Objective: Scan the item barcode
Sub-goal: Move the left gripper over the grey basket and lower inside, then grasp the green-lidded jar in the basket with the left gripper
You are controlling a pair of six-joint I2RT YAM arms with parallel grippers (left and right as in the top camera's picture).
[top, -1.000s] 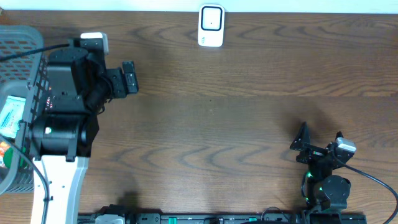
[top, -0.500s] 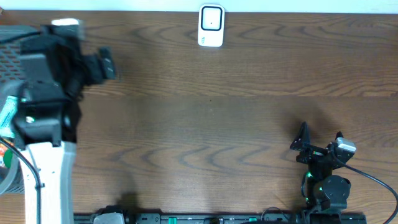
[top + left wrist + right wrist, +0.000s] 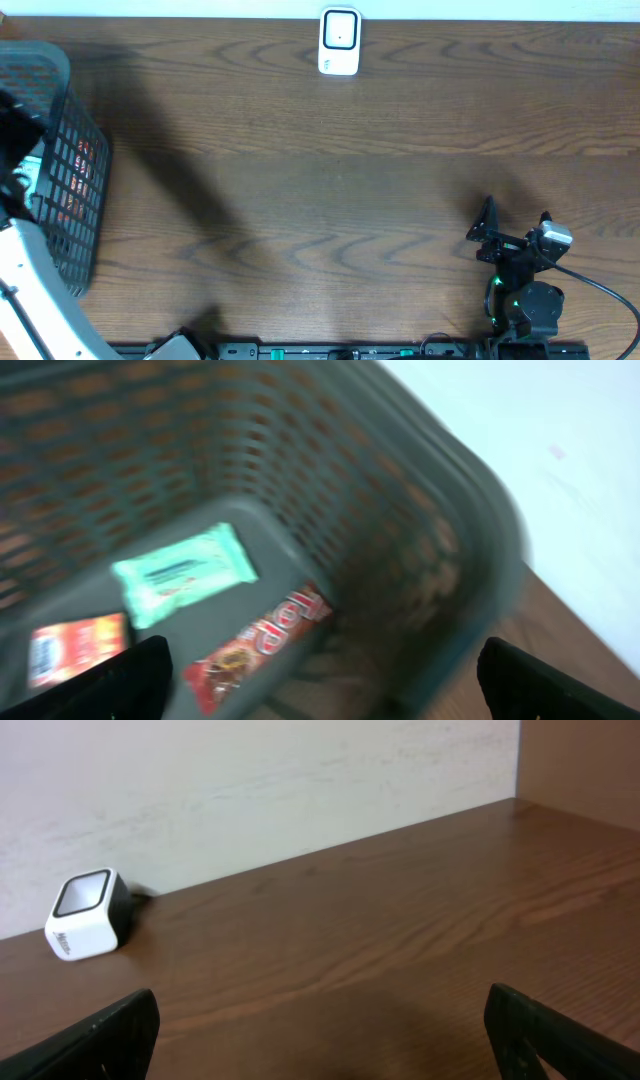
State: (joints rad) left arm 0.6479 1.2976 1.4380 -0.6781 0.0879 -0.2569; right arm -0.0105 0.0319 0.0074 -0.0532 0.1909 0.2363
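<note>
The task is at its very start: no item is lifted and none has been shown to the scanner (image 3: pixel 339 42). The left gripper (image 3: pixel 322 660) hangs over the basket (image 3: pixel 60 170) at the table's left edge, jaws spread wide and empty. The right gripper (image 3: pixel 322 1020) rests low near the front right of the table (image 3: pixel 350 200), also spread wide and holding nothing, and faces the scanner, which is well apart from it. Picking one item, carrying it to the scanner and turning its barcode to the window are all left to do.

The candidate items lie flat on the basket floor. A green pack (image 3: pixel 183 572) is soft and pillow-shaped with crimped ends. Just beside it lies a red bar (image 3: pixel 260 645) in a long glossy wrapper. An orange pack (image 3: pixel 75 650) sits in the near corner. The left wrist view is blurred, so no barcode can be made out, and the bar may be touching the basket wall.

The basket is grey plastic with lattice walls and a thick rounded rim. The scanner is a small white block with rounded corners and a dark-framed window, standing against the pale wall (image 3: pixel 250 780). The table is dark wood with bold grain.
</note>
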